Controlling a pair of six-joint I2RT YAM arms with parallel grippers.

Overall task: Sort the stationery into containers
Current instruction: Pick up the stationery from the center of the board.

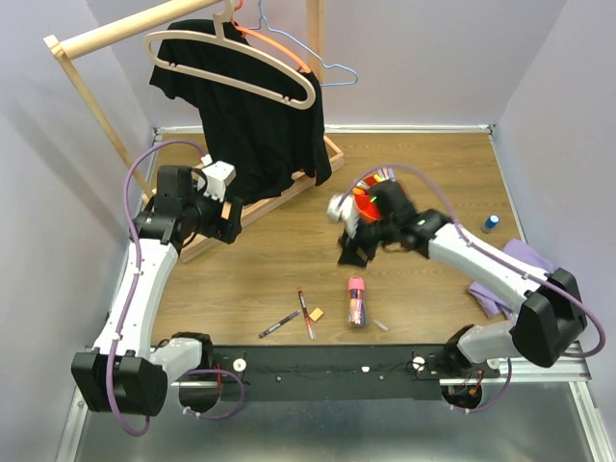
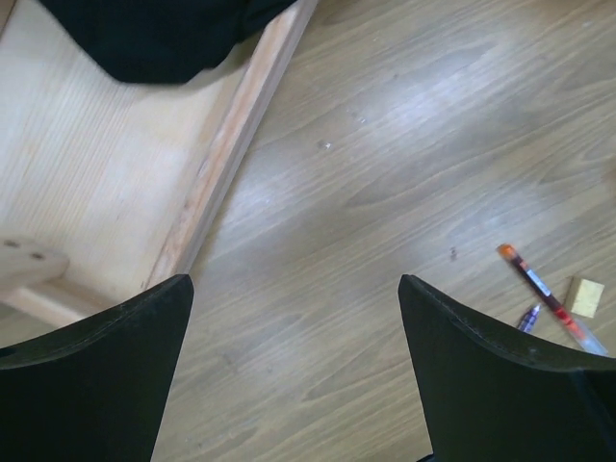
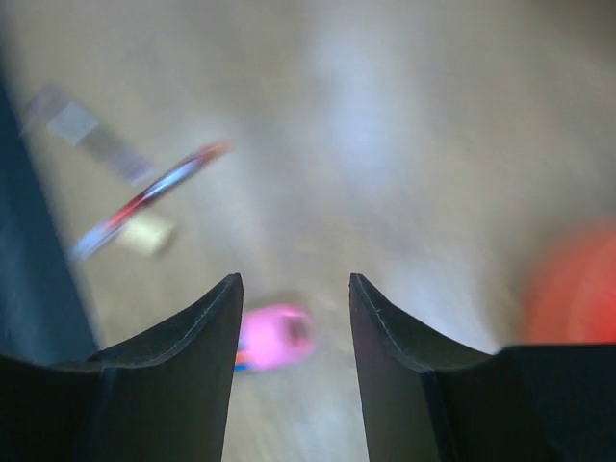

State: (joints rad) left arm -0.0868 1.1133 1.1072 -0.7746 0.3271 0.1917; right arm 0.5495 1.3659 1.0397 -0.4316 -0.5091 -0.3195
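the right gripper (image 3: 294, 279) hangs just beside the orange organiser (image 1: 367, 201) on its near left, fingers spread around nothing. the pink tube (image 1: 356, 300) lies on the organiser's near side, the red pen (image 1: 306, 313) further left, and the left gripper (image 2: 295, 279), well left of the organiser, gapes wide

L arm (image 1: 135, 289) rises from its base at bottom L, white forearm running up to a bent elbow, wrist turned in toward centre. L gripper (image 1: 229, 219) tilts downward; in the L wrist view its jaws stand wide apart, nothing btwn them. R arm (image 1: 481, 258) stretches from its base at bottom R across to mid-table, wrist dipped. R gripper (image 1: 352, 252) aims down; jaws parted, gap narrower than L's, nothing gripped; R wrist view is blurred
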